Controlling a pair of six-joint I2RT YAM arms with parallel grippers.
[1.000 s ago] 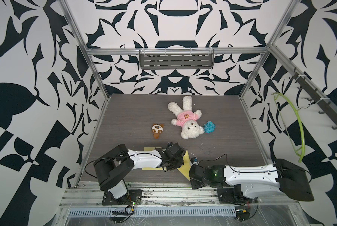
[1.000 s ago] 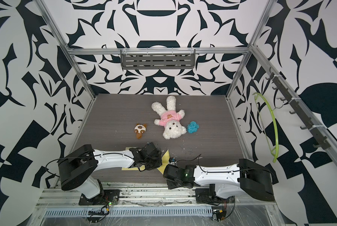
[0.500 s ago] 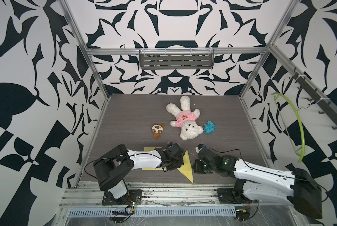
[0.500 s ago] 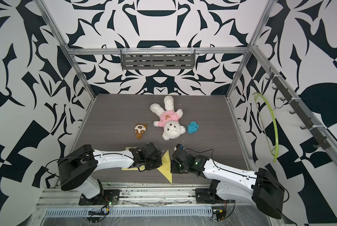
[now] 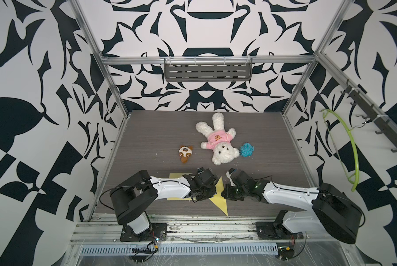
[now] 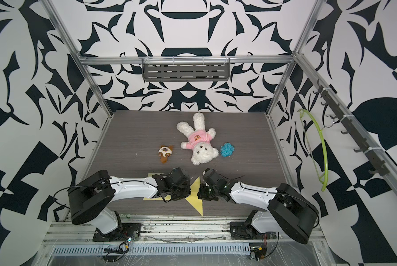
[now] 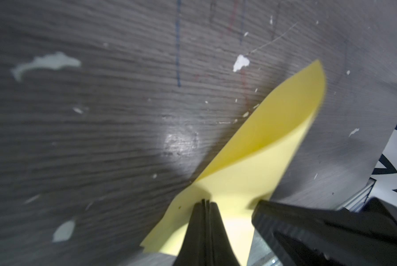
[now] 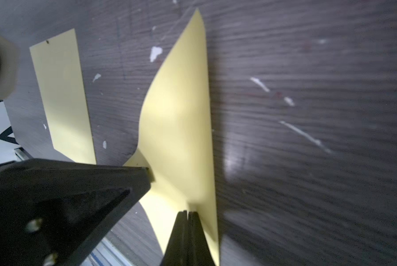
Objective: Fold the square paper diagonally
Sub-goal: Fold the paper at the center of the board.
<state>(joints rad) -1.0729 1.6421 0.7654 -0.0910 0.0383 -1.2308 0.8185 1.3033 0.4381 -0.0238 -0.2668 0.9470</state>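
The yellow square paper [image 5: 221, 200] [image 6: 197, 200] lies partly folded near the table's front edge, one flap bowed up and a pointed corner toward the front. My left gripper [image 5: 203, 192] [image 6: 173, 190] is shut, its tip [image 7: 205, 203] resting on the paper [image 7: 250, 161]. Just right of it, my right gripper [image 5: 230, 194] [image 6: 204, 194] is shut too. Its tip [image 8: 187, 213] presses on the raised fold of the paper [image 8: 181, 115]. The left gripper's fingers [image 8: 77, 195] show beside it. A separate flat yellow sheet [image 8: 61, 92] lies beyond.
A white plush teddy bear in a pink shirt [image 5: 218, 145], a small brown toy [image 5: 185, 153] and a blue yarn ball [image 5: 247, 149] lie mid-table, behind the arms. A green hanger [image 5: 351, 147] hangs on the right wall. A grey shelf [image 5: 207, 71] sits on the back wall.
My right gripper has slid along the paper's right edge away from the front edge, uncovering the paper's front corner. The left gripper has stayed in place.
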